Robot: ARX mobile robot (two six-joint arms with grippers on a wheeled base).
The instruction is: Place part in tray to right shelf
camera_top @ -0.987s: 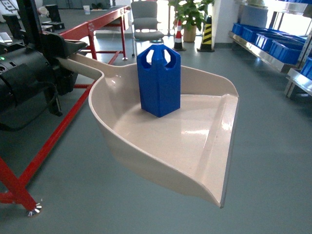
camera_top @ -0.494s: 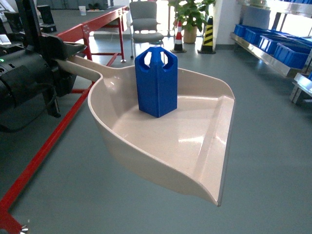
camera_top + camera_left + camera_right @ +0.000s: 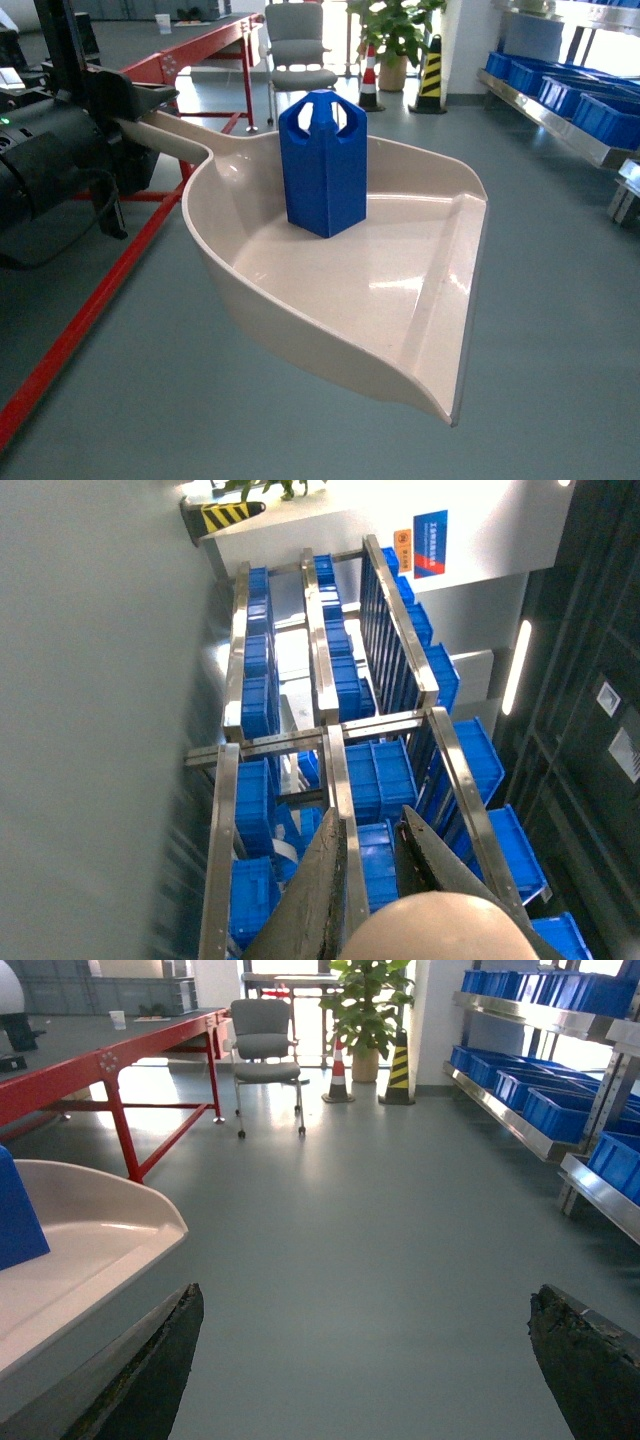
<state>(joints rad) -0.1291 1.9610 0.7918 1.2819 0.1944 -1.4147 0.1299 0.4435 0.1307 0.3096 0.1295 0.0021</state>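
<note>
the small bright-blue hexagonal plastic part stands upright in the beige dustpan-shaped tray, held by its handle in the closed left tool. the right tool gapes empty. the stainless-steel right shelf seems well apart; delivery remains.

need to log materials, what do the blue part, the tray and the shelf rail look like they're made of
The part looks like matte moulded plastic in uniform bright blue. The tray looks like glossy cream plastic, with soft window glare on its floor. The right shelf rail appears to be bare shiny metal, probably stainless steel.
</note>
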